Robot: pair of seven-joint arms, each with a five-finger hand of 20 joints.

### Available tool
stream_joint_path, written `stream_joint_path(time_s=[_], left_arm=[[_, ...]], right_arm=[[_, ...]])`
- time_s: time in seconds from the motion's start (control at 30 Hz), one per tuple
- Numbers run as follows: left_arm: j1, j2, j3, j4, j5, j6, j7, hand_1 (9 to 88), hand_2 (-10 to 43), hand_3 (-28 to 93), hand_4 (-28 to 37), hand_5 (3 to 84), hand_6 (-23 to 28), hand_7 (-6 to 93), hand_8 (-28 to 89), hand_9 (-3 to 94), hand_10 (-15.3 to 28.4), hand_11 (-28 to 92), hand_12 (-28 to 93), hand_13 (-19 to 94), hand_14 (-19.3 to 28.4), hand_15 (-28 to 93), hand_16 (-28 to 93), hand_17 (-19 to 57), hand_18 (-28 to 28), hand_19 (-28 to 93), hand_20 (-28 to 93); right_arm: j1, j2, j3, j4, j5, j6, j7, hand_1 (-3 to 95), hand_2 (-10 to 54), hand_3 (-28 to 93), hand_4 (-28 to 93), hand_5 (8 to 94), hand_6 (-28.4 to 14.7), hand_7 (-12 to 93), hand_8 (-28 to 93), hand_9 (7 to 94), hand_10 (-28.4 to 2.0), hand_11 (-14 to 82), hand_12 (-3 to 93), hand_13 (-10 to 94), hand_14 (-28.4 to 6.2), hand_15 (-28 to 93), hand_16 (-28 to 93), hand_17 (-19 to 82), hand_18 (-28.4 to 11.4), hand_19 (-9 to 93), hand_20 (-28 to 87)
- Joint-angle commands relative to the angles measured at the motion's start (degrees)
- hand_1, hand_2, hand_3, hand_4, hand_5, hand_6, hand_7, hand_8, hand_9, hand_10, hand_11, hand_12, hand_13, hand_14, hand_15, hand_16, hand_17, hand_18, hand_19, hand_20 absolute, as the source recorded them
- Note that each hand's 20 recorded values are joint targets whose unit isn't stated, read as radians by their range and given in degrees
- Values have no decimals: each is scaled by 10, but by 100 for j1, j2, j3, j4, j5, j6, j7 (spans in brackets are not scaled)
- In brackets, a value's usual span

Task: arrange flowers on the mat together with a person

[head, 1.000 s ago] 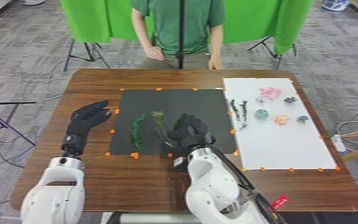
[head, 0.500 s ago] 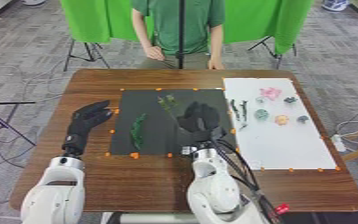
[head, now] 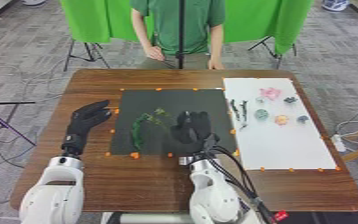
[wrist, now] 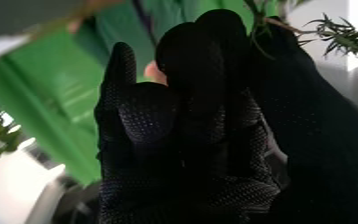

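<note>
In the head view my right hand (head: 191, 129) is over the right part of the black mat (head: 171, 146), shut on a thin green sprig (head: 160, 112) whose leafy end points away and to the left. A curved green leafy stem (head: 137, 132) lies on the mat's left part, close to the sprig. My left hand (head: 88, 119) is beside the mat's left edge, its fingers relaxed and open. In the right wrist view the sprig (wrist: 346, 37) sticks out at the tips of the fingers and thumb of my right hand (wrist: 193, 135).
To the right, a white sheet (head: 286, 145) holds dark twigs (head: 238, 112), a pink flower (head: 270, 93), an orange flower (head: 281, 119) and several small green and grey pieces. A person sits at the table's far side, touching none of these things.
My right hand has turned and shifted with the sprig, whose leafy end first swung away from me, then came back nearer the leafy stem. The left hand stays still.
</note>
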Motion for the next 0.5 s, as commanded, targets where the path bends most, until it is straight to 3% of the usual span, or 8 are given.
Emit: stream_joint_path(time_s=[0.03, 0.3, 0.5], left_arm=[[33, -69, -16, 34, 23, -77, -24, 332, -76, 627, -116, 440, 58, 136, -65, 435, 136, 204, 141, 335, 194, 233, 8, 7, 152, 185, 193], [38, -70, -24, 24, 49, -123, -21, 330, -79, 629, -112, 439, 56, 136, -65, 435, 136, 204, 141, 334, 194, 233, 9, 6, 152, 185, 193], [25, -60, -21, 20, 72, -163, -31, 326, -87, 630, -111, 437, 57, 135, -65, 433, 137, 201, 141, 332, 194, 230, 9, 5, 154, 186, 193]], right_arm=[[-24, 44, -184, 100, 186, -514, -18, 552, -95, 639, -177, 748, 4, 440, 176, 847, -96, 321, 474, 641, -139, 708, 439, 291, -153, 433, 419], [-5, 25, -127, 37, 374, -849, 82, 510, -95, 638, -165, 731, 5, 429, 163, 832, -97, 325, 453, 634, -140, 695, 427, 283, -160, 432, 426], [30, -15, -72, 21, 437, -862, 195, 479, -95, 610, -154, 731, 1, 400, 175, 806, -111, 396, 369, 630, -145, 692, 421, 276, -166, 434, 428]])
